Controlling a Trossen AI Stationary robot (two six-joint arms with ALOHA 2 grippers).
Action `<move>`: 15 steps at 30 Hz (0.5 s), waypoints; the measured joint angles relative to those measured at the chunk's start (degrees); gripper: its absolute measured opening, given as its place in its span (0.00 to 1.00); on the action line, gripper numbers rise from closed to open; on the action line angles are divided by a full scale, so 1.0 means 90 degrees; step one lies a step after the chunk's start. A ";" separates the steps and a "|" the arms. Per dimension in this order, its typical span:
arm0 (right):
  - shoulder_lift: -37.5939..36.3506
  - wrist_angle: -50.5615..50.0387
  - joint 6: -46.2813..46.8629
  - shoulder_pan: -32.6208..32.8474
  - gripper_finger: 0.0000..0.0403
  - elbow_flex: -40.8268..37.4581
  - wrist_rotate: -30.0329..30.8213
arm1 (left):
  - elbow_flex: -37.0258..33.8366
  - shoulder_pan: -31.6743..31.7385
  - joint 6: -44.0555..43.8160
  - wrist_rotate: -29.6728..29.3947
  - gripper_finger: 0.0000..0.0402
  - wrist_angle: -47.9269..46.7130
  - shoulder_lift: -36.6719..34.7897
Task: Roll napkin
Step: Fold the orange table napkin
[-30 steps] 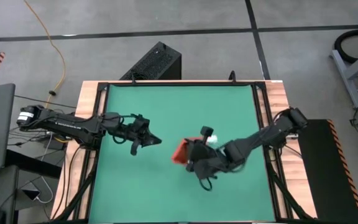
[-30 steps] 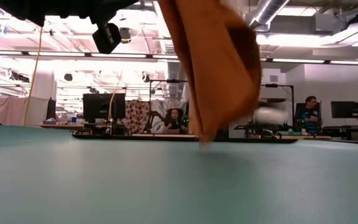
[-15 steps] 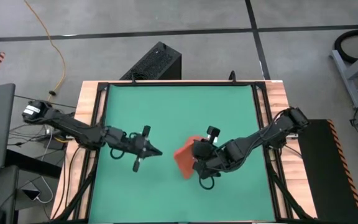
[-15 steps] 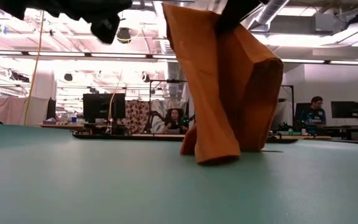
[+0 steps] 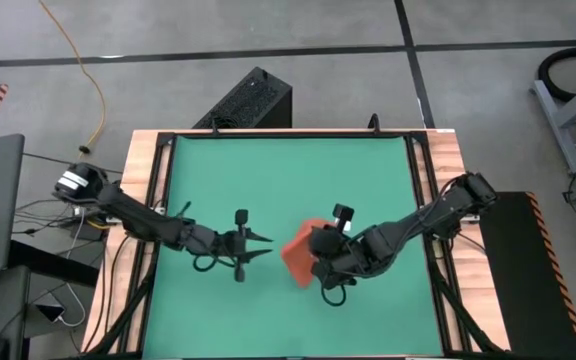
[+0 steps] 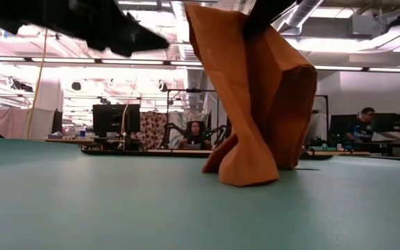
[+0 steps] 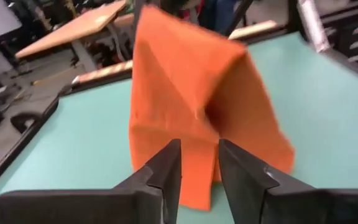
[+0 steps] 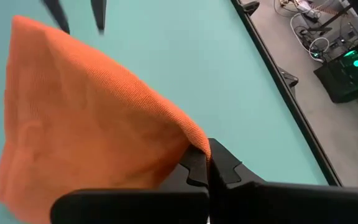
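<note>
1. Napkin (image 5: 298, 252): orange-red soft cloth, plain woven texture; no tag visible in any view.
2. State: bunched and folded over itself, not flat and not rolled. It hangs as a tall, loose drape, pinched at its top corner between shut jaws.
3. Pose: upright in the low view (image 6: 252, 97), wide in the upper part, narrowing toward the middle, then flaring where the lower edge meets the desk. A vertical fold runs down the front; a second layer hangs behind on one side.
4. Contact: the lower edge rests crumpled on the green surface; the rest is lifted off it.
5. Location: right of the desk's centre in the high view, on the nearer half.
</note>
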 joint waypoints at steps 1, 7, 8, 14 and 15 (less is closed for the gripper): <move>0.0000 0.0005 0.0002 -0.0003 0.01 0.0000 -0.0001 | 0.0000 0.0000 -0.0044 -0.0047 0.25 0.0106 0.0133; 0.0000 0.0078 0.0004 0.0004 0.01 0.0000 -0.0007 | -0.0002 -0.0002 -0.0083 -0.0141 0.26 0.1041 0.0575; 0.0000 0.0088 0.0002 0.0004 0.01 0.0000 -0.0018 | -0.0002 0.0000 -0.0073 -0.0231 0.26 0.1092 0.0585; 0.0002 0.0108 0.0005 -0.0039 0.01 0.0000 -0.0088 | -0.0002 -0.0030 -0.0070 -0.0214 0.26 0.1398 0.0582; 0.0002 0.0109 0.0007 -0.0064 0.01 0.0000 -0.0095 | -0.0001 -0.0048 -0.0071 -0.0202 0.26 0.1400 0.0582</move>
